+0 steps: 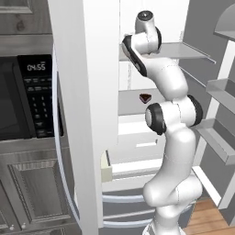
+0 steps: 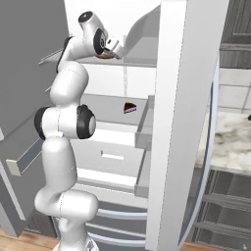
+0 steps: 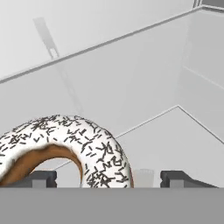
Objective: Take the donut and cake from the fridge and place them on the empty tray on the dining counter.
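Observation:
The fridge [image 1: 75, 114] stands open, its white interior lit. On the upper shelf lies the donut [image 3: 65, 144], white-glazed with dark sprinkles and a brown underside; it also peeks out under the hand as the donut [image 2: 104, 55]. My gripper [image 3: 109, 178] reaches in over that shelf, fingers [image 3: 177, 178] spread wide, the donut's right side between them with a gap to the right finger. The gripper [image 2: 112, 49] is open. The cake [image 1: 145, 97], a small dark wedge, sits on the shelf below, also seen as the cake [image 2: 129, 108].
A black microwave [image 1: 23, 98] is built in left of the fridge. The right fridge door [image 2: 184, 122] stands edge-on close to the arm; door bins [image 1: 220, 92] jut out on the other side. A marble counter [image 2: 230, 142] lies beyond. Drawers [image 2: 112, 157] sit under the shelves.

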Tool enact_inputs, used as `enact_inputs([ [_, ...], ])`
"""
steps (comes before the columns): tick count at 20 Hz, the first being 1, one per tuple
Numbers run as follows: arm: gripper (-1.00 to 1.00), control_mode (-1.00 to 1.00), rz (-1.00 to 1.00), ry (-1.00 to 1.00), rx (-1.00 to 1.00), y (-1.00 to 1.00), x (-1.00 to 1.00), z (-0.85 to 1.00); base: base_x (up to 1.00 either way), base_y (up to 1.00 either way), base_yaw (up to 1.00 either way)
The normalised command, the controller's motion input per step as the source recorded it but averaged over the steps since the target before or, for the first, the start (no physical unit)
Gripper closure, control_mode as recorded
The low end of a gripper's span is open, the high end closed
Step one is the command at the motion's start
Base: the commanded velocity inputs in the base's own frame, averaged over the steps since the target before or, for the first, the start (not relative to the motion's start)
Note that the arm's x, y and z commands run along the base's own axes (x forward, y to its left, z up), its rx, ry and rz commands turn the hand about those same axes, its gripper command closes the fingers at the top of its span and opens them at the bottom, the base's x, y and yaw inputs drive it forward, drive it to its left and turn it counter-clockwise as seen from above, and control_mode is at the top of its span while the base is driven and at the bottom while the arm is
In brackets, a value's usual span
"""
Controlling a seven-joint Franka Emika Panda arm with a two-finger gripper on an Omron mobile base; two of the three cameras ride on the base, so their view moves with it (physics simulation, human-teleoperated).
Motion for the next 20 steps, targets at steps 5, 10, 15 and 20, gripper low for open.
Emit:
enact_inputs([
  [5, 1.0, -1.0, -0.21, 0.48, 0.0, -0.37, 0.59, -1.0, 0.0, 0.0, 0.0],
  [10, 1.0, -1.0, -0.19, 0.53, -0.01, -0.08, 0.61, -1.0, 0.0, 0.0, 0.0],
  [15, 1.0, -1.0, -0.04, 0.48, 0.23, 0.0, 0.05, -0.48, 0.0, 0.0, 0.0],
  [20, 1.0, -1.0, 0.0, 0.48, 0.21, 0.34, 0.0, 0.14, 0.0, 0.0, 0.0],
])
